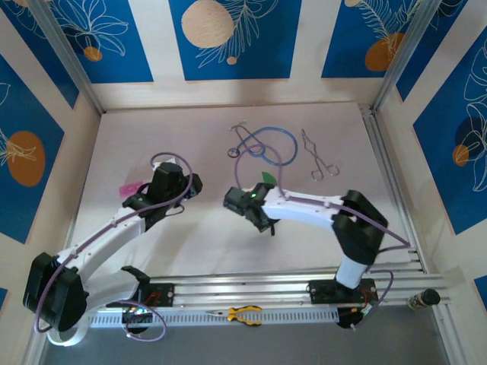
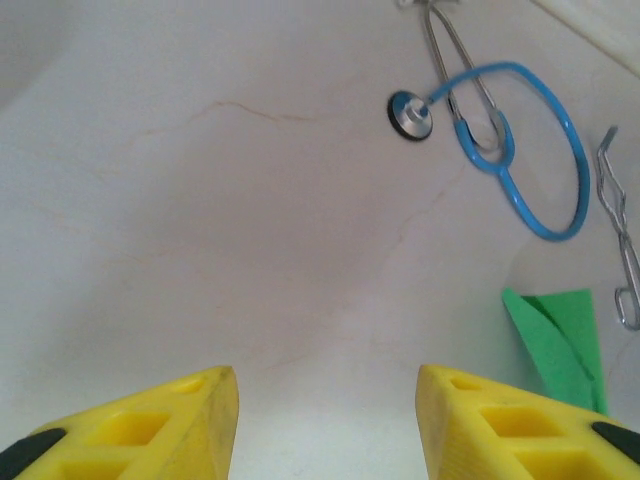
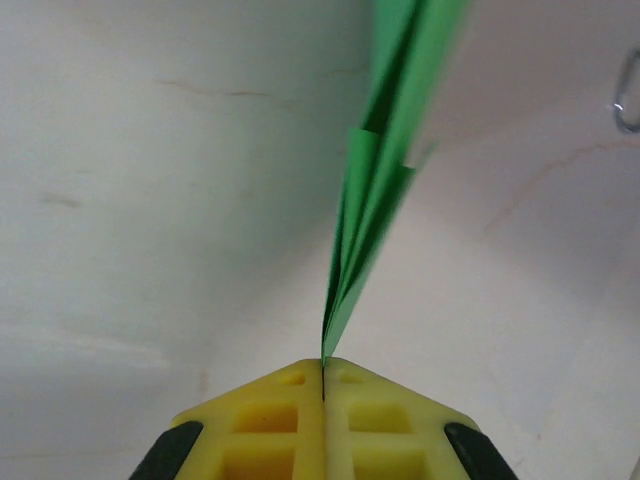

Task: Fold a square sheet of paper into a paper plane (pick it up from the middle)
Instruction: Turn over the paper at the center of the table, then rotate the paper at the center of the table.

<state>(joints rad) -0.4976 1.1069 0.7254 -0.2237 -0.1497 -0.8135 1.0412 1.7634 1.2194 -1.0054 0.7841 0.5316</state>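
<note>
Right pincer (image 3: 323,372) clamps the paper plane (image 3: 385,180) by its folded edge.
Left pincer (image 2: 327,395) gapes wide at frame bottom over the pale surface (image 2: 200,220).

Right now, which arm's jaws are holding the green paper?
The right arm: its jaws are shut on the folded green paper; those of the left arm stand open, empty.

Nothing readable is showing in any view: no text, label, brand, number or sign. The blue wall panels (image 1: 262,53) are carrying only drawn white leaves and orange circles, with no lettering.
</note>
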